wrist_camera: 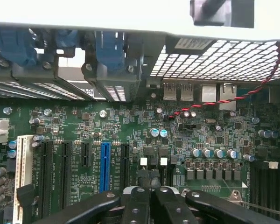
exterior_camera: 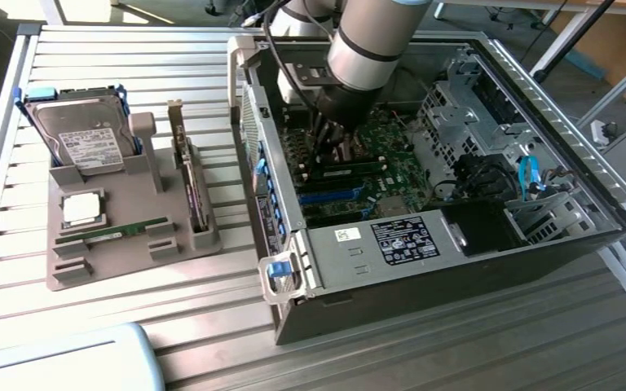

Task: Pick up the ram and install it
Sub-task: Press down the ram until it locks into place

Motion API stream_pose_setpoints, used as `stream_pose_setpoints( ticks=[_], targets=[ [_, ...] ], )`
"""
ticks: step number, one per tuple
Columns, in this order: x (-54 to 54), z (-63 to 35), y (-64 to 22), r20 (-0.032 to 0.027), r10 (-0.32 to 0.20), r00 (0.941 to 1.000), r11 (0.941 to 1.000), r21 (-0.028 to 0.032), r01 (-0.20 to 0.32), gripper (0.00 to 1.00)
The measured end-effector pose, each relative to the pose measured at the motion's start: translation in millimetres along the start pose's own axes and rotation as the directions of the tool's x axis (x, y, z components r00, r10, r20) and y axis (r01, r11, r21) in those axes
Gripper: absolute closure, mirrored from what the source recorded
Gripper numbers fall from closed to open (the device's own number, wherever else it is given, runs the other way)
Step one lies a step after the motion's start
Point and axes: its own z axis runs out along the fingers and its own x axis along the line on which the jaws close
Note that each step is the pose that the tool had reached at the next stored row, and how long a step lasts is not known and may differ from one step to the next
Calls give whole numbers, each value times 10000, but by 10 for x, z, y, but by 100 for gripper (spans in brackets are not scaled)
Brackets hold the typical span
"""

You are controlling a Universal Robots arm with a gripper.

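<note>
arm (exterior_camera: 362,49) inside open computer case (exterior_camera: 574,228) | ram (exterior_camera: 112,233) on grey holder (exterior_camera: 128,204)

The arm (exterior_camera: 362,49) reaches down through the open side of the computer case (exterior_camera: 443,252), hemmed by the drive cage (exterior_camera: 460,106) toward the exterior view's right and the case's rear wall (exterior_camera: 250,98) leftward, while the slatted table (exterior_camera: 128,57) around the grey holder (exterior_camera: 128,236) lies open.

Exterior view: looking down at a slant from high above the slatted table (exterior_camera: 128,73), taking in the open computer case (exterior_camera: 476,244) and the grey parts tray (exterior_camera: 128,236). Wrist view: sitting close inside the case, facing the motherboard (wrist_camera: 130,135). Both are sharing the motherboard.
</note>
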Motion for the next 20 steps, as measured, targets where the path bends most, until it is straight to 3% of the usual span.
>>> stream_pose_setpoints(
  ticks=[11,14,20],
  targets=[
    [6,77,-6,40,-3,10000,10000,-16,3,89],
    [-3,22,-5,75,-7,10000,10000,3,7,89],
    [-6,-116,8,48,-6,10000,10000,-13,6,89]
  ],
)
